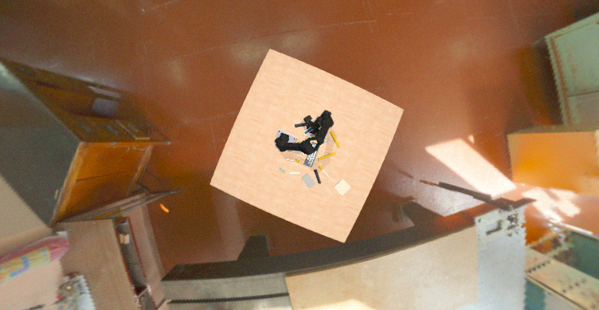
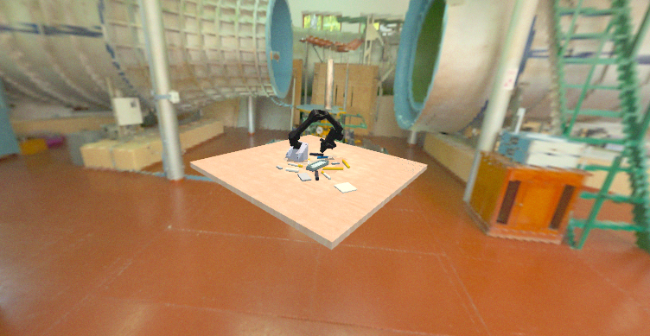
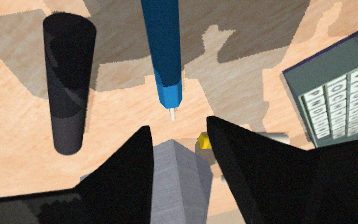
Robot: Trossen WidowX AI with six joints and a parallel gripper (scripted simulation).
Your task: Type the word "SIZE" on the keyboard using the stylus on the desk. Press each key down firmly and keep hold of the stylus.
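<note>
Gripper [image 3: 179,131] part-open, grasping nothing; blue stylus [image 3: 162,50] lay just ahead, keyboard [image 3: 340,100] off right.

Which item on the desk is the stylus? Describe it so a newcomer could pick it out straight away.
On the square wooden desk, look just ahead of the open gripper, on the far side of the arm from the keyboard. The stylus is the slim blue rod beside a thicker black cylinder. Only it is blue with a fine white tip.
</note>
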